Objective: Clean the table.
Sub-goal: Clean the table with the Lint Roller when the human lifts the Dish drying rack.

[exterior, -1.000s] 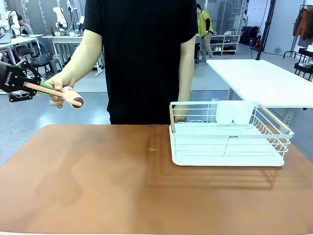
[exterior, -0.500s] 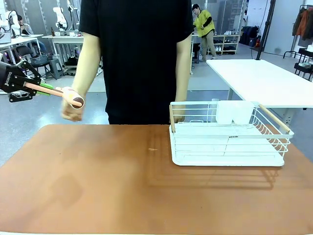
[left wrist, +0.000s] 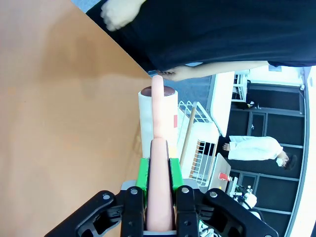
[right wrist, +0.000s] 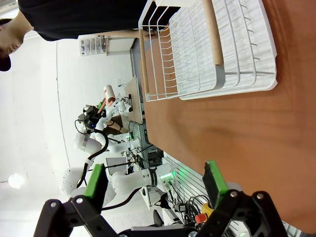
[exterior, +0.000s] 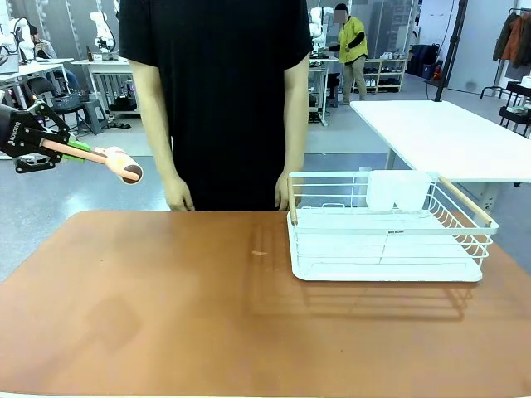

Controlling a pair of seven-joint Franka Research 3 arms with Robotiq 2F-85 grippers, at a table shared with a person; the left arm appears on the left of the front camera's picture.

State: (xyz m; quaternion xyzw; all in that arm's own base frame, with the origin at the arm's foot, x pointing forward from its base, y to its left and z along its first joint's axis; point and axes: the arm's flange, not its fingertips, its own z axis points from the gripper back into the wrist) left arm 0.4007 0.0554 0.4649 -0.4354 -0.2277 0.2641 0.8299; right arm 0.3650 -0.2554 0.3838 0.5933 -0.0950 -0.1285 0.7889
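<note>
The terracotta table (exterior: 166, 315) stretches across the front view, with a small pale speck (exterior: 260, 253) near its middle. My left gripper (exterior: 60, 149) hovers off the table's far left corner, shut on the pink handle of a lint roller (exterior: 124, 164) whose white roll points toward the person. In the left wrist view the green pads (left wrist: 142, 173) clamp the handle and the lint roller's roll (left wrist: 157, 116) sticks out over the table (left wrist: 49, 98). My right gripper (right wrist: 155, 180) stands open and holds nothing, above the table (right wrist: 237, 123).
A white wire dish rack (exterior: 382, 274) with wooden handles sits on the table's right half, also seen as the rack (right wrist: 207, 54). A person in black stands at the far edge, hands (exterior: 178, 199) hanging down. A white table (exterior: 440, 133) stands behind right.
The person's hand let go of the lint roller and dropped to their side. My left gripper kept the roller where it was.
</note>
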